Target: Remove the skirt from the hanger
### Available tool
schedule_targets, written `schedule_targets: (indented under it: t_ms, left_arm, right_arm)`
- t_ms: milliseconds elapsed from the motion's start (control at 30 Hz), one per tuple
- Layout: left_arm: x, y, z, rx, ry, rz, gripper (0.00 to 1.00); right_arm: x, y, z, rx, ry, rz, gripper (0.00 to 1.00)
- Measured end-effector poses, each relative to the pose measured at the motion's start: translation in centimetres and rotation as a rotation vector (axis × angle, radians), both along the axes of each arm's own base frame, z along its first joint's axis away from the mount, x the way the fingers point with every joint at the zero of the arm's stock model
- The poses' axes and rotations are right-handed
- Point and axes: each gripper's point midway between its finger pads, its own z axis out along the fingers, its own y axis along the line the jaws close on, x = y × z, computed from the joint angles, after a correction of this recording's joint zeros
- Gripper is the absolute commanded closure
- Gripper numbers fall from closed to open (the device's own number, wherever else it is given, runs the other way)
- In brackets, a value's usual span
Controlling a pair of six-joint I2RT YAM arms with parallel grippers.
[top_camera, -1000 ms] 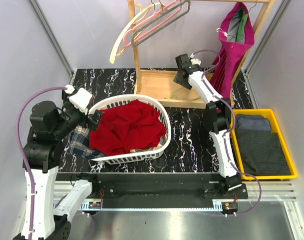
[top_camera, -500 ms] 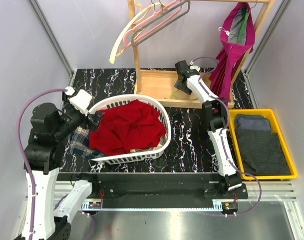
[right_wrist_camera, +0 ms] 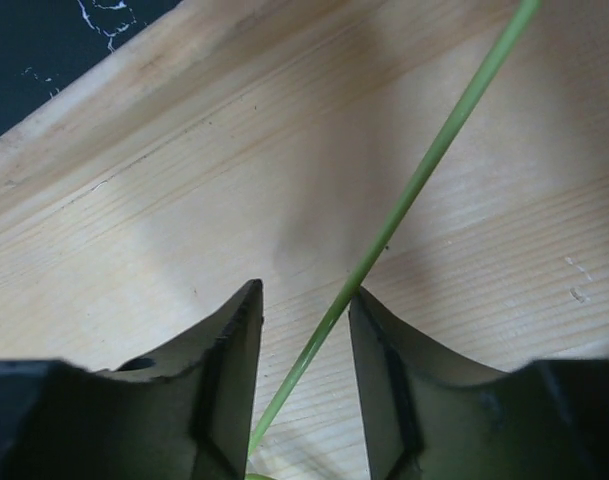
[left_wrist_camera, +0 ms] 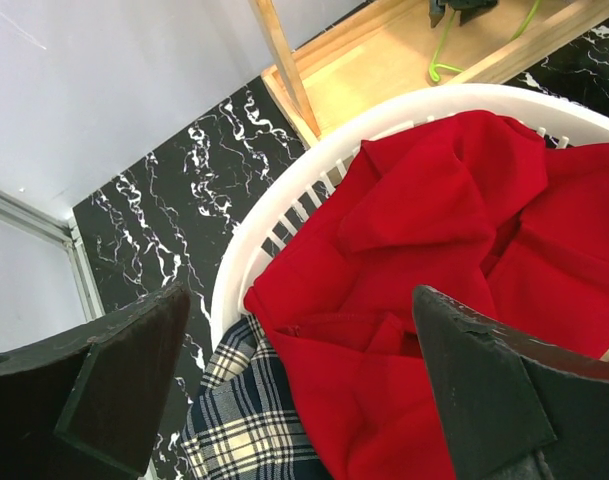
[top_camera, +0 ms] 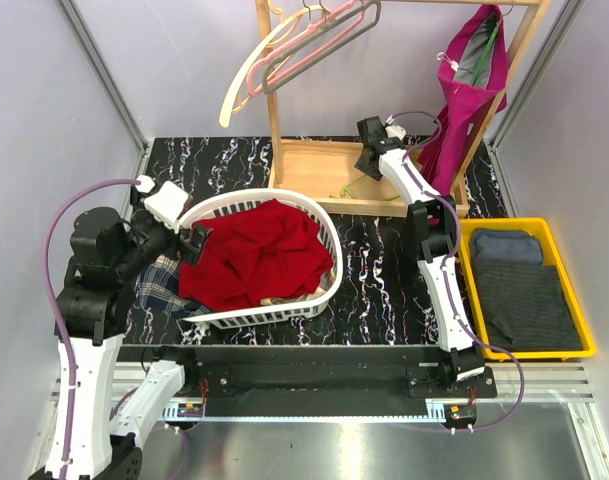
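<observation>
The magenta skirt [top_camera: 472, 85] hangs at the right end of the wooden rack, with a bit of green hanger showing at its top. A second green hanger [top_camera: 359, 186] lies on the rack's wooden base [top_camera: 309, 168]. My right gripper [top_camera: 370, 160] is down on that base. In the right wrist view a thin green rod of the hanger [right_wrist_camera: 424, 170] runs between the fingers of this gripper [right_wrist_camera: 304, 290], which stands open with a gap on the rod's left side. My left gripper [left_wrist_camera: 299, 300] is wide open over the basket's left rim, holding nothing.
A white basket [top_camera: 330, 228] holds red cloth [top_camera: 259, 250], and plaid cloth [top_camera: 156, 282] lies at its left. Pink, cream and grey hangers [top_camera: 304, 45] hang on the rack's left. A yellow tray [top_camera: 584, 330] with dark folded clothes [top_camera: 524, 300] sits at the right.
My right gripper has come down onto the rack's base and its jaws have narrowed around the green hanger rod. The left arm has shifted slightly.
</observation>
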Motion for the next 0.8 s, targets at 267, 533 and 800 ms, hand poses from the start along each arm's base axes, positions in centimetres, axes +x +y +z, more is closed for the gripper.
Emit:
schedule_targets:
  t_ms: [267,533,800]
  left_arm:
    - [0.1,0.1,0.0,0.0,-0.009,0.004,0.01]
    - [-0.1,0.1,0.5,-0.002,-0.032,0.005,0.01]
    - [-0.8,-0.1,1.1,-0.014,-0.051,-0.01,0.01]
  right_arm:
    - [0.3,-0.4,0.0,0.026,-0.003,-0.01,0.81]
    - [0.4,-0.6,0.0,0.075,0.001,-0.036,1.0]
    - [-0.3,0.5,1.7,0.142,-0.005,0.009,1.0]
